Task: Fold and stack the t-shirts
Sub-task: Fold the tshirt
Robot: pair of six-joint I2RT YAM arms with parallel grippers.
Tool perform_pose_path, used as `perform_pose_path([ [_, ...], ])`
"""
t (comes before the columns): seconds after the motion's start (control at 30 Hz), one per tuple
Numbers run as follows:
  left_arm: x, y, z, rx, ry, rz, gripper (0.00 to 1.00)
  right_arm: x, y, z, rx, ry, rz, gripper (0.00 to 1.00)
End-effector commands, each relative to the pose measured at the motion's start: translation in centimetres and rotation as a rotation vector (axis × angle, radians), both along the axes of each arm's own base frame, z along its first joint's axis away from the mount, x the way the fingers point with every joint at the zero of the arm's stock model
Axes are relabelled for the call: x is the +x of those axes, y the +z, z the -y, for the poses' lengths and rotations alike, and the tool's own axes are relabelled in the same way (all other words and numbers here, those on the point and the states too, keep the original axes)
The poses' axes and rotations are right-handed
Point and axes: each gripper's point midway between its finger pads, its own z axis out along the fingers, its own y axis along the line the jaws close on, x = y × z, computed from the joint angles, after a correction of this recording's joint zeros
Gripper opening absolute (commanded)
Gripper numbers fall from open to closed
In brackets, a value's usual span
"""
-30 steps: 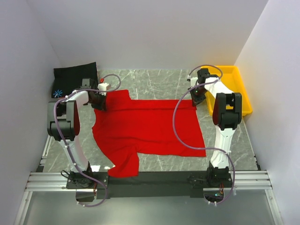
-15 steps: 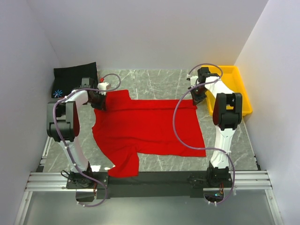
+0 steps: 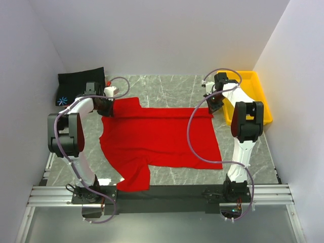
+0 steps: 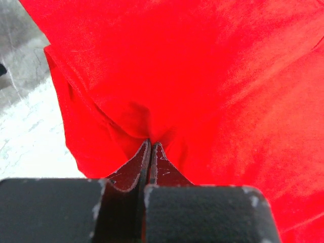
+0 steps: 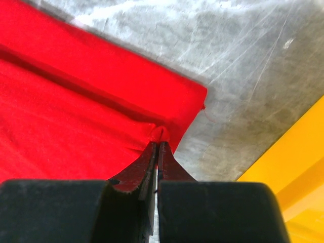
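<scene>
Left gripper (image 4: pixel 151 145) and right gripper (image 5: pixel 157 146) seemingly pinch puckered red t-shirt (image 3: pixel 162 136).

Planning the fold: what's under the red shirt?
The red t-shirt lies spread on the grey marble table, which shows beside it. Anything beneath the cloth is covered.

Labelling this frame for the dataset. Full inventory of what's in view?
red t-shirt: 1, bright red, spread across the middle of the table
black t-shirt: 1, black with a blue-white starburst, folded at the far left corner
tray: 1, yellow, far right
table: 1, grey marble pattern
left gripper: 1, black, shut on the red t-shirt at its far left edge
right gripper: 1, black, shut on the red t-shirt's far right corner, near the tray
</scene>
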Motion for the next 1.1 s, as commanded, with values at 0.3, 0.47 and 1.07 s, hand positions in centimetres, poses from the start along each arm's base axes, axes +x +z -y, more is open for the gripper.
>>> perform_pose_path([
  [0.3, -1.5, -2.0, -0.6, 0.015, -0.006, -0.071, 0.07, -1.4, -1.0, 0.6, -0.060, 0.056, -0.018, 0.00],
  [0.47, 0.2, 1.8, 0.0, -0.008, -0.063, 0.006, 0.50, -1.2, 0.8, -0.1, -0.031, 0.079, -0.014, 0.33],
  [1.07, 13.7, 3.6, 3.7, -0.066, -0.021, 0.172, 0.62, 2.8, 3.7, -2.6, 0.072, 0.017, 0.026, 0.27],
])
